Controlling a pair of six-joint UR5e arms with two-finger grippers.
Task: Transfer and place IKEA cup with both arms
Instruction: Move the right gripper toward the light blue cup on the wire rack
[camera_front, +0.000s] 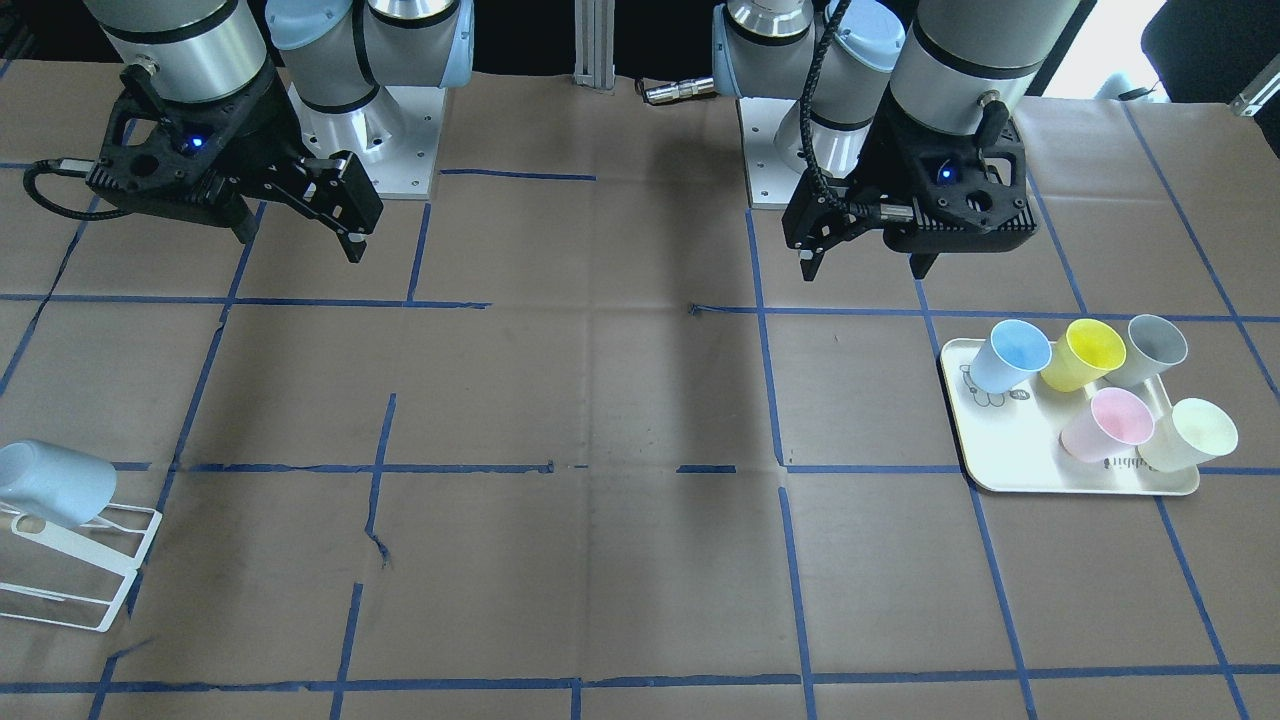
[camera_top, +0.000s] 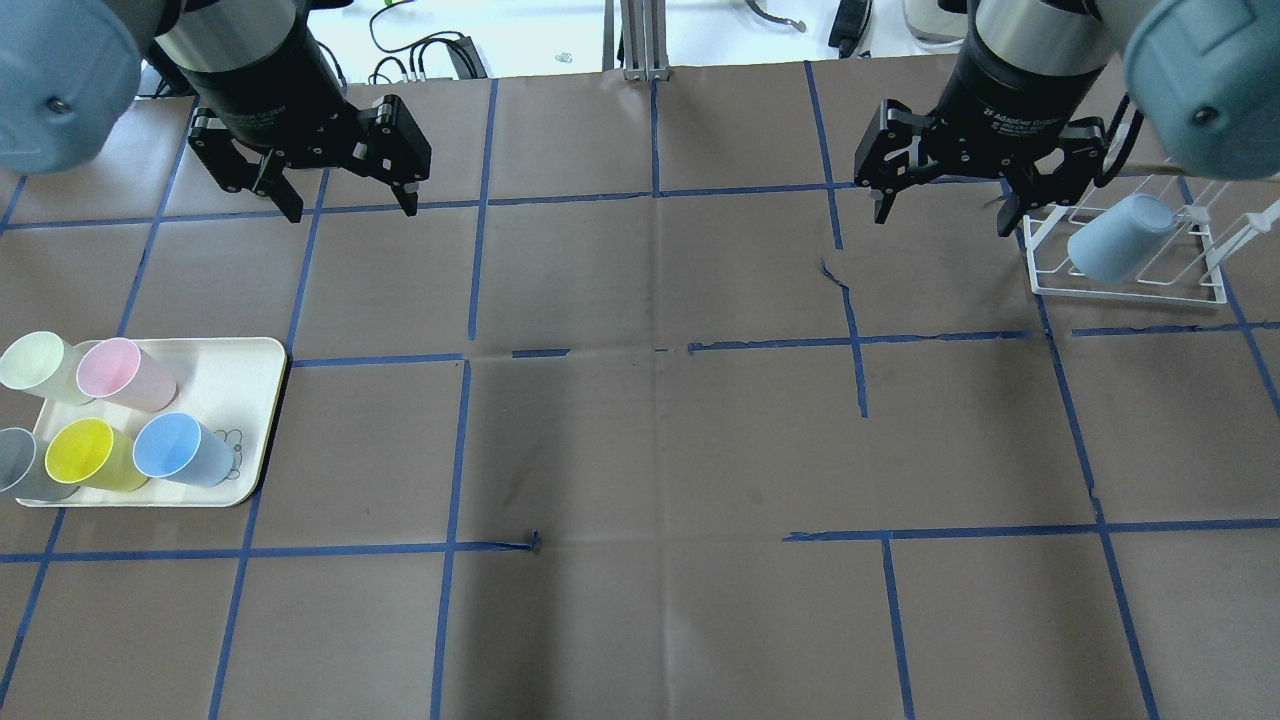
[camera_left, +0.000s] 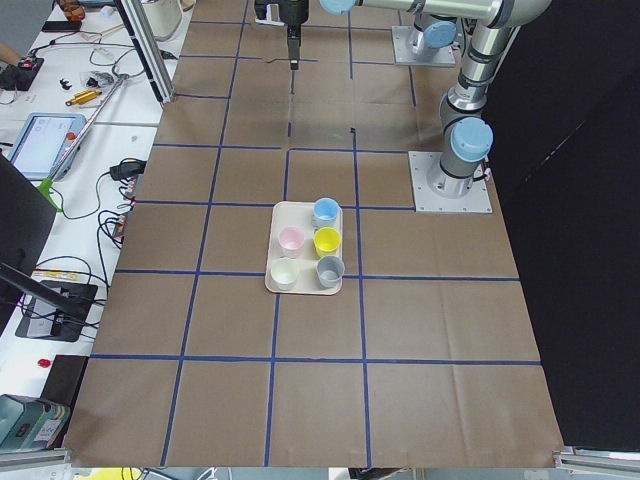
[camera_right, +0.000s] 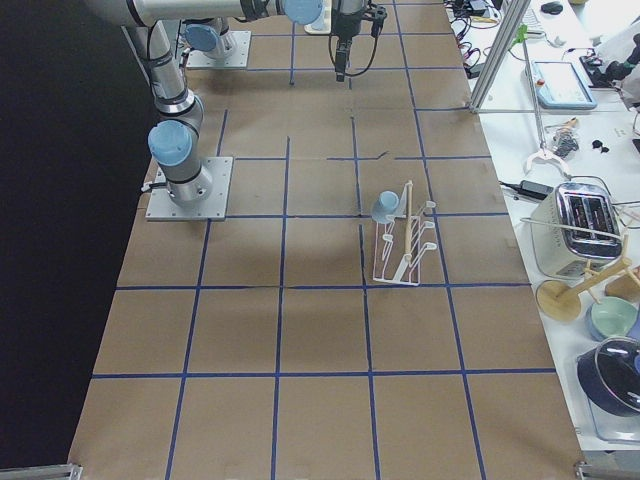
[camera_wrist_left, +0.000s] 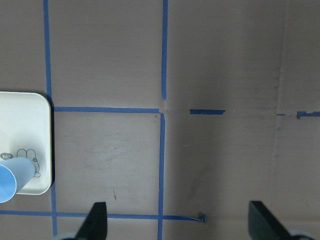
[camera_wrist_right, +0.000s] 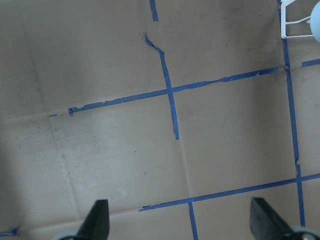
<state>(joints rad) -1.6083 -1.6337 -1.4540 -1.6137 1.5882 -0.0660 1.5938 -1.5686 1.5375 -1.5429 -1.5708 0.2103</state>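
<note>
Bring left black two-finger gripper (camera_top: 350, 205), hovering empty with fingers spread wide, down over small pale sky-blue plastic tumbler (camera_top: 185, 450) standing at table-centre corner of cream rectangular tray (camera_top: 255, 385). Close across mid-wall, clear of yellow plastic tumbler (camera_top: 85, 455) just beside. Pass mid-table to right black two-finger gripper (camera_top: 942, 220), likewise spread and empty. Seat on far white wire rack (camera_top: 1130, 292), beside pale blue tumbler (camera_top: 1118, 240) already standing upside down there.

Brown paper gridded with blue tape lines is covering the wide flat surface (camera_top: 640, 450). A black unlit backdrop (camera_left: 580, 250) is bordering one long edge. Along the opposite edge a white workbench (camera_right: 610, 150) is carrying a silver metal toaster (camera_right: 588, 215) and a blue-cased tablet (camera_left: 45, 140), and a slanted silver aluminium post (camera_right: 497, 50) is rising beside it.
</note>
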